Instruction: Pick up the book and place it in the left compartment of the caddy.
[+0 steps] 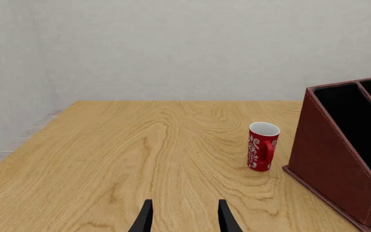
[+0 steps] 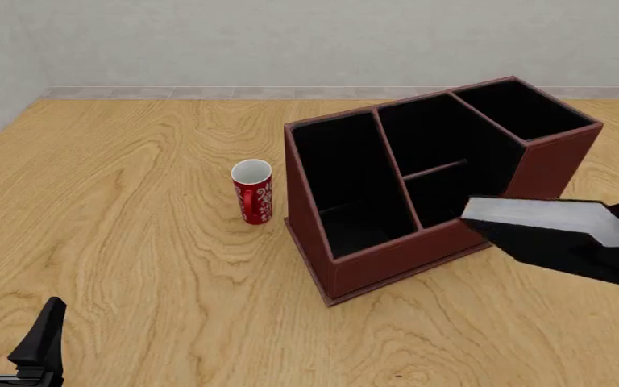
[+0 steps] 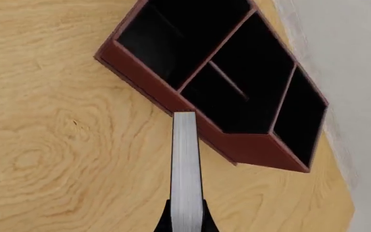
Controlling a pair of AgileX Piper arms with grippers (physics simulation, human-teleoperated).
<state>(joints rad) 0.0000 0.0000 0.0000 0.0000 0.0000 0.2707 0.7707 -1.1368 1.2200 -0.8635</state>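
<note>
- The right gripper is clamped on the book, a finger pressed against each black cover, with the white page edges showing between them.
- In the front view the book hangs in the air at the desk's right side, its far end overlapping the caddy's front right corner.
- The book is outside every slot; the left compartment holds nothing that can be seen.
- The left gripper sits low at the near left of the desk, its fingers spread apart and holding nothing.
- A red-and-white cup stands upright just beside the caddy's left wall, not touching it.
- The caddy rests on the desk at an angle, its low front wall turned toward the near right.
</note>
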